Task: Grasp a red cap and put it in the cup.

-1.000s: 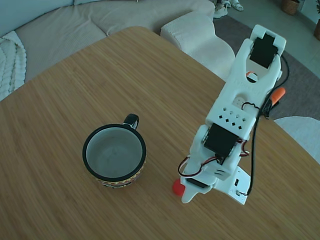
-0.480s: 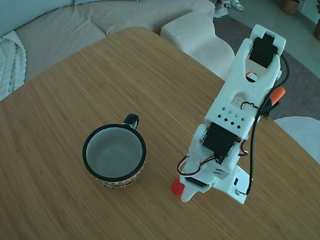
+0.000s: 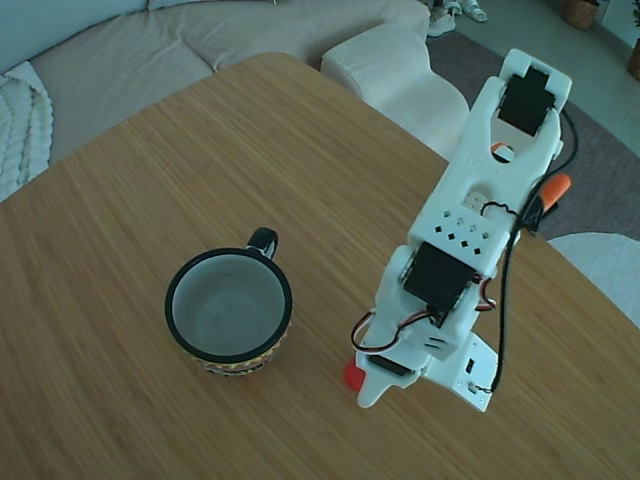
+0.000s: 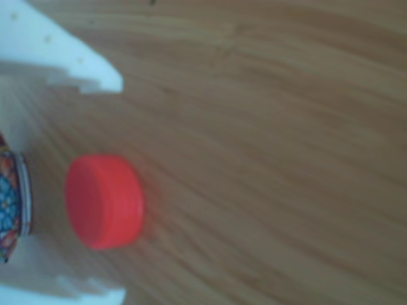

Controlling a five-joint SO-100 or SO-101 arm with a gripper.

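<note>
The red cap (image 3: 351, 376) lies on the wooden table, right of the cup (image 3: 229, 311), and the arm's head half covers it. The cup stands upright and empty, black rim and handle, patterned band outside. My gripper (image 3: 360, 384) is down at the table over the cap. In the other view the red cap (image 4: 105, 200) sits between the two white fingers (image 4: 76, 54), with a gap on each side, so the gripper (image 4: 122, 187) is open around it. A sliver of the cup (image 4: 6, 203) shows at the left edge there.
The white arm (image 3: 480, 200) reaches in from the upper right with loose wires at its side. The round wooden table (image 3: 200, 150) ends at a curved edge at the top, with a sofa (image 3: 150, 45) and a cushion (image 3: 395, 65) beyond it.
The arm's head has crept slightly toward the lower left of the fixed view. The cap and the cup stay where they were.
</note>
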